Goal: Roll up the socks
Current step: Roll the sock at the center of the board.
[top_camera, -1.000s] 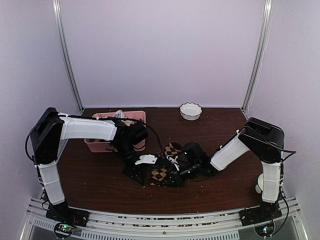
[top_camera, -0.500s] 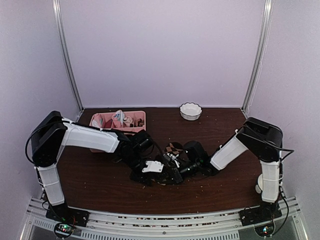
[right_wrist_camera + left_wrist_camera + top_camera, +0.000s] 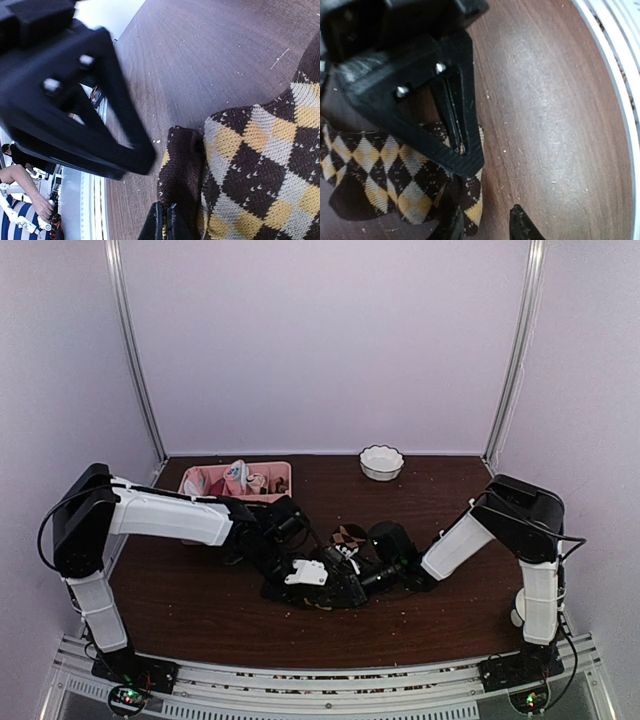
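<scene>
A dark brown sock with tan argyle diamonds (image 3: 345, 538) lies bunched at the table's middle, partly under both grippers. My right gripper (image 3: 165, 221) is shut on the dark cuff of this sock (image 3: 260, 165), low against the table. My left gripper (image 3: 485, 226) stands open right beside it. One of its fingers (image 3: 449, 225) rests on the sock's corner (image 3: 380, 170) and the other touches bare wood. In the top view, the left gripper (image 3: 305, 585) and the right gripper (image 3: 352, 572) meet tip to tip over the fabric.
A pink divided tray (image 3: 283, 472) with small rolled bundles stands at the back left. A white bowl (image 3: 381, 462) sits at the back centre. The table's near edge and metal rail (image 3: 620, 75) run close to the grippers.
My left arm has moved slightly down and to the right, close by the sock. Its jaws now stand a little wider. The right gripper has kept its place.
</scene>
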